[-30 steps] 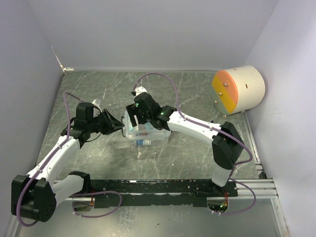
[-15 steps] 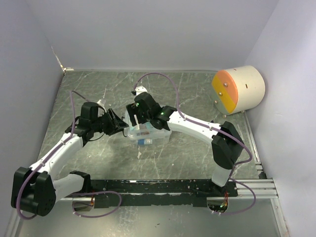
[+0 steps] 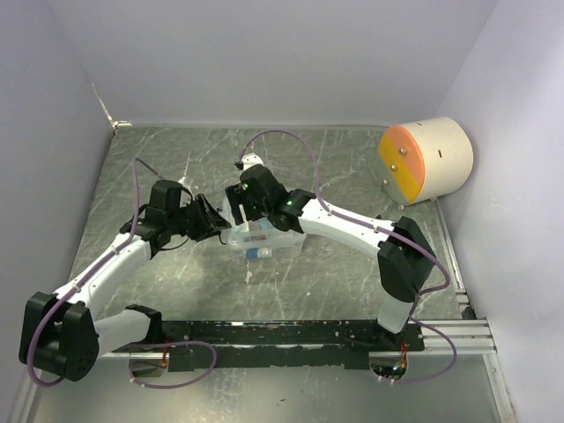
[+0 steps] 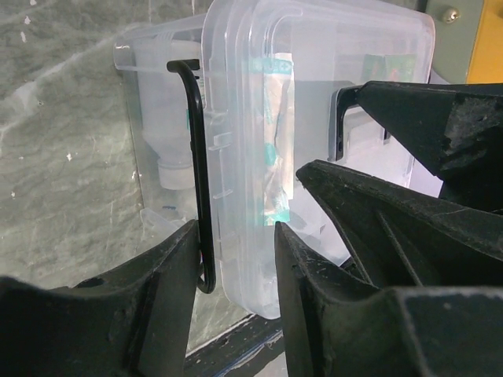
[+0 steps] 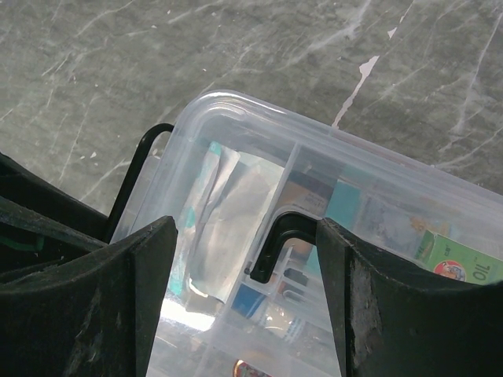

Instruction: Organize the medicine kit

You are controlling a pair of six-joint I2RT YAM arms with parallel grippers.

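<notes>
Where the two arms meet at mid-table, we find the kit (image 3: 262, 240), a clear box lying flat with its lid (image 4: 330, 71) on. Through the lid we see a divided tray (image 5: 295, 169): one compartment holds a crinkled foil sachet (image 5: 211, 220), and another holds a green packet (image 5: 454, 263) printed "OIL". Below the tray, in the body of the box, lies a small clear bottle (image 4: 171, 161).

The right pincer (image 5: 245, 236) hangs over the lid with its fingers spread, straddling one end of the black handle (image 5: 275, 239) without pressing it. The left pincer (image 4: 236, 271) is at the kit's left end, also released. The black wire latch (image 4: 200, 181) and the lid's edge lie between its fingers, the wire just beside the left finger. We cannot tell whether they touch.

Bare table (image 3: 352, 167) surrounds the kit on every side, well apart from the walls (image 3: 53, 132). A cream-and-orange cylinder (image 3: 427, 160) stands at the far right, against the right wall. A dark rail (image 3: 308, 333) runs along the near edge.
</notes>
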